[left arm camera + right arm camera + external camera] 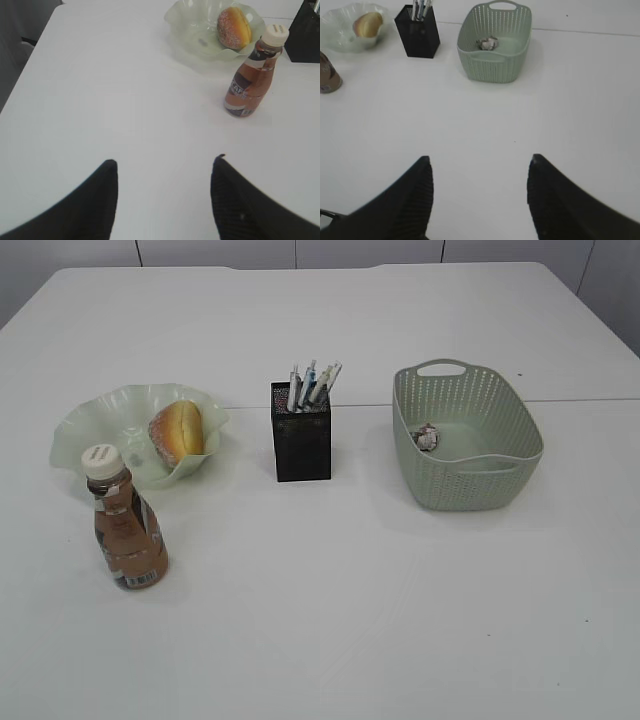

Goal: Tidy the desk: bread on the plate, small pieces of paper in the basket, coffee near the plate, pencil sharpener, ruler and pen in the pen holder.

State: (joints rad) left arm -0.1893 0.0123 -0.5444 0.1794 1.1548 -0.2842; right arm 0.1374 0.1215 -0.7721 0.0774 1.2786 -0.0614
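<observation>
The bread (pixel 178 430) lies on the pale green wavy plate (pixel 85 430), also seen as bread (pixel 234 27) on the plate (pixel 190 30). A coffee bottle (pixel 125 530) stands upright just in front of the plate. The black mesh pen holder (pixel 301 435) holds several pens (pixel 312 385). A crumpled paper piece (pixel 427 437) lies inside the green basket (pixel 500 440). Neither arm shows in the exterior view. My left gripper (pixel 165 162) is open over bare table, well short of the bottle (pixel 250 75). My right gripper (pixel 479 160) is open and empty, far in front of the basket (pixel 495 60). Sharpener and ruler are not visible.
The white table (pixel 330 620) stretches wide in front of the objects. Its left edge (pixel 25 75) shows in the left wrist view, with a dark floor beyond. A seam (pixel 590 400) crosses the table behind the basket.
</observation>
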